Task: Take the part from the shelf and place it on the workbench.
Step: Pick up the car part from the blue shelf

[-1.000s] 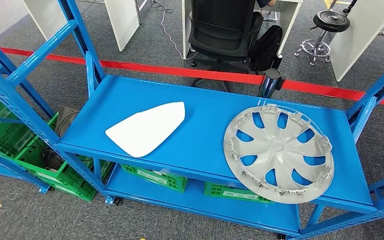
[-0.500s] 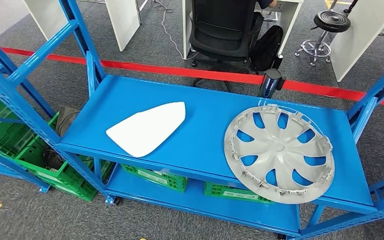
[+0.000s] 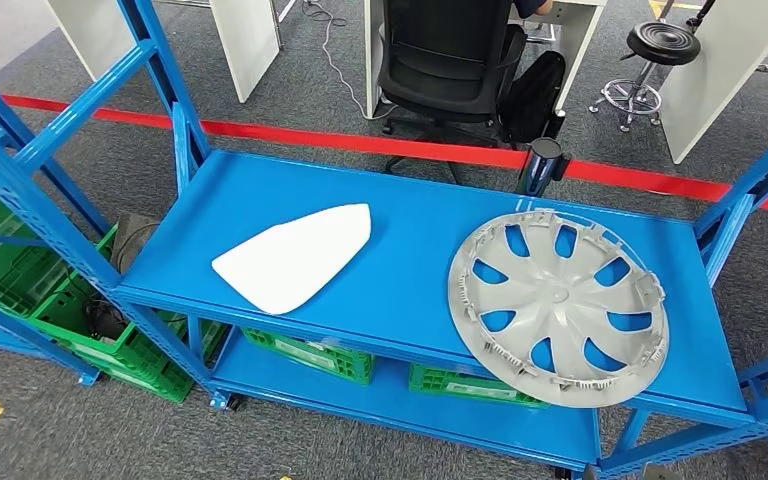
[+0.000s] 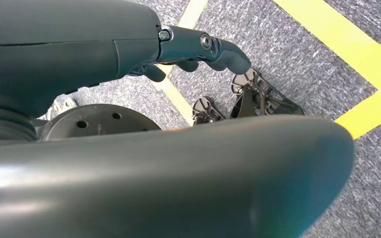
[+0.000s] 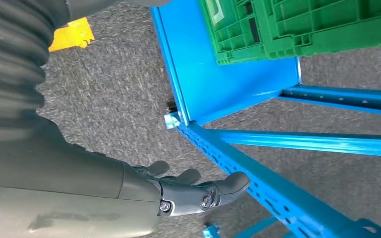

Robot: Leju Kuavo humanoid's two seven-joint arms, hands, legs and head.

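A flat white part, shaped like a rounded wedge, lies on the left half of the blue shelf. A round grey wheel cover lies on the right half, its rim reaching the shelf's front edge. In the left wrist view my left hand hangs over grey carpet with yellow floor lines, its fingers stretched out and holding nothing. My right hand hangs low beside a blue shelf post, its fingers apart and holding nothing.
Green crates sit on the lower shelf levels and to the left; one green crate is near my right hand. Blue uprights frame both shelf ends. Behind the shelf are a red floor line, an office chair, a stool and white desks.
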